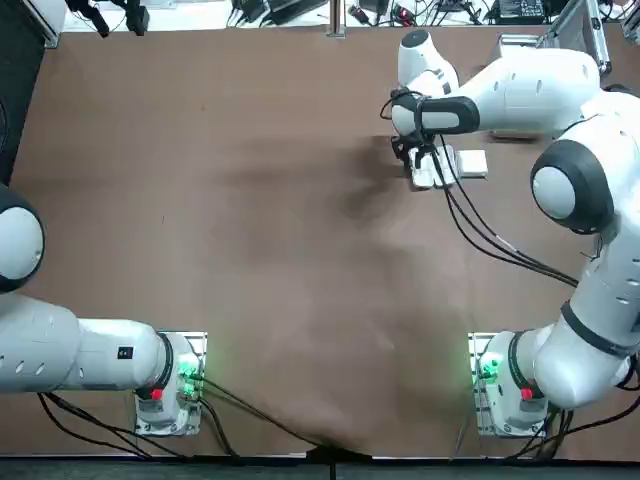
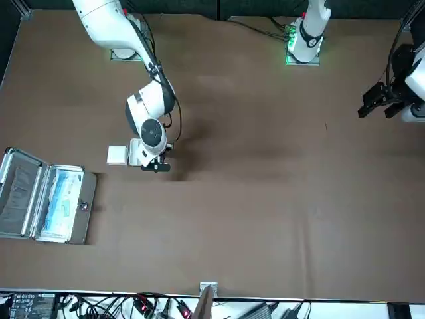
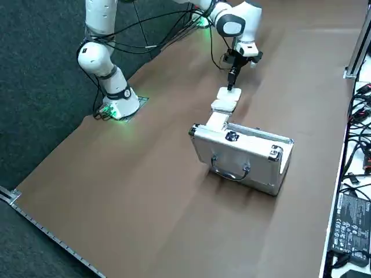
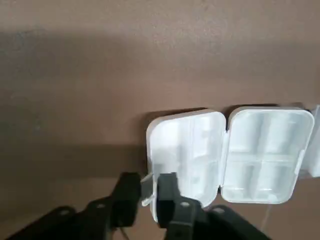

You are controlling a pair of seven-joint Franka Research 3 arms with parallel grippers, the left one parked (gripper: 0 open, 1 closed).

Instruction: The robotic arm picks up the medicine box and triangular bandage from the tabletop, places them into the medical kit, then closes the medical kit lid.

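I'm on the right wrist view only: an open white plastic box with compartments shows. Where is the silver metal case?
Observer: The silver metal case is on the robot's right side of the table, farther from the arm bases than the white plastic box.
Operator: Is it open, and is anything inside?
Observer: It's open; a blue-and-white packet lies in one half.
Operator: Which side of the box is my right gripper on?
Observer: The right gripper is at the box's edge toward the robot's left.
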